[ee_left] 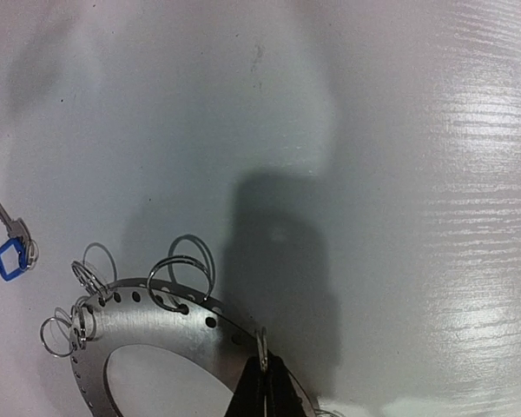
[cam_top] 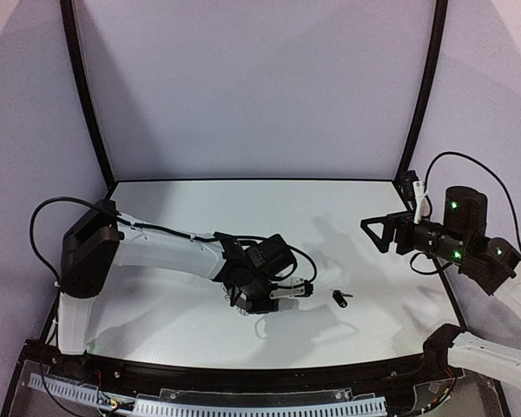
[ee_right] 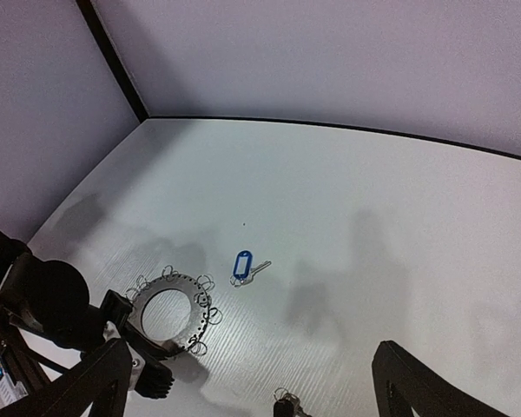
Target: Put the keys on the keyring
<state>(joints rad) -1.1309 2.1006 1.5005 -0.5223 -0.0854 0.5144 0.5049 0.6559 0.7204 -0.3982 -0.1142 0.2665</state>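
The keyring (ee_left: 148,321) is gripped at its rim by the left tool (ee_left: 262,375); the right tool (cam_top: 375,234) is held wide, well apart.

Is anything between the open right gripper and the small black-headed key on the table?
Nothing visible does. Only open air and bare white tabletop separate the right gripper from the small black-headed key, which lies alone.

On the white table (ee_right: 347,200) we see the keyring (ee_right: 201,306) lower left, the blue-tagged key (ee_right: 242,266) mid-frame, the black-headed key (ee_right: 284,405) bottom centre.
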